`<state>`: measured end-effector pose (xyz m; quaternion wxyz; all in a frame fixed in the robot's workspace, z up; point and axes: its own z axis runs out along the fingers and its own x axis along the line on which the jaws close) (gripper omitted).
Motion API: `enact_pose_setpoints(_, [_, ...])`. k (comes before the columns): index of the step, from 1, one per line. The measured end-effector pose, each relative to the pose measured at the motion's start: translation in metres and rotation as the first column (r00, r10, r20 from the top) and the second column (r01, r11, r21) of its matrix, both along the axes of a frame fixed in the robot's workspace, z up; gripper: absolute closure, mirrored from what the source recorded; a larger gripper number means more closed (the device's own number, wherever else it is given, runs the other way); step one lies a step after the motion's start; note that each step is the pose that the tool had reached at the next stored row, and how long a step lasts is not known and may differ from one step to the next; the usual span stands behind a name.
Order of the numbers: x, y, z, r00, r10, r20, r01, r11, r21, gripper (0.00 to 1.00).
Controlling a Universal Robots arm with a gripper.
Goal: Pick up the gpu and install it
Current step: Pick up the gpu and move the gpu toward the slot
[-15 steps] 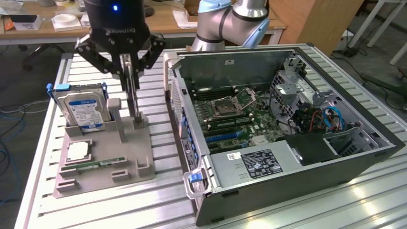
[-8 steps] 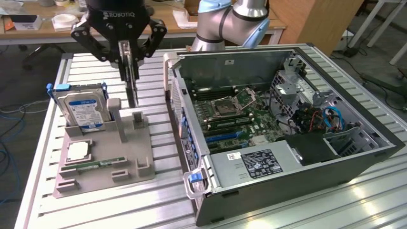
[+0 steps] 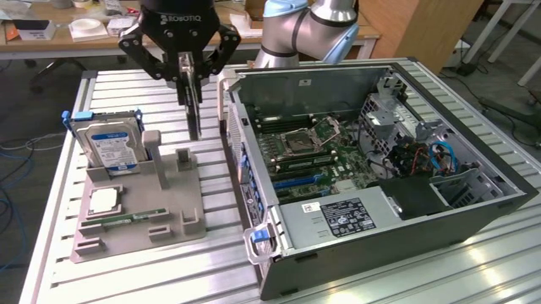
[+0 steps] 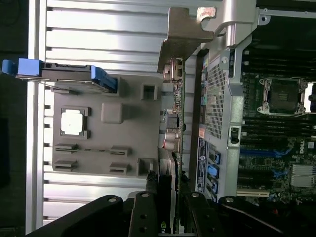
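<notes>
Air is under the gpu (image 3: 194,111): it hangs up high on its thin edge, off the table (image 3: 161,272). The gripper (image 3: 192,76) is clamped on its top end, with 1 black finger on each flat side. In the wrist view the gpu (image 4: 176,123) looks like a thin strip running away from the gripper (image 4: 170,210). Its silver end bracket (image 4: 185,34) is at the far end.

Below it, on the exterior view's left, sits a gray holder (image 3: 148,209) with slots and posts. The card hangs over the side of the holder that is nearest the computer case (image 3: 473,209), and it does not seem to touch the holder.

A hard drive (image 3: 106,145) with a blue label stands up in the holder at the back. A square chip (image 3: 103,201) lies flat in front of it. A thin green memory stick (image 3: 127,218) lies nearer the front.

On the exterior view's right, just beside the card, the computer case lies open. Inside are the green board (image 3: 330,152) and a gray power box (image 3: 338,218) with a sticker. The robot arm (image 3: 308,28) rises behind the case.
</notes>
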<state>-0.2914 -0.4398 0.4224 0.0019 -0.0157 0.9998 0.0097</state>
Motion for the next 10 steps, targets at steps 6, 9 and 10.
enact_pose_setpoints(6, [0.015, 0.0, 0.0001, 1.0, -0.002, 0.0, 0.002, 1.0, 0.0001, 0.73])
enact_pose_setpoints(9, [0.032, 0.0, 0.0004, 1.0, -0.004, 0.0001, 0.004, 1.0, 0.0001, 0.73])
enact_pose_setpoints(10, [0.035, 0.0, 0.0005, 1.0, -0.005, 0.0, 0.005, 1.0, 0.0001, 0.73])
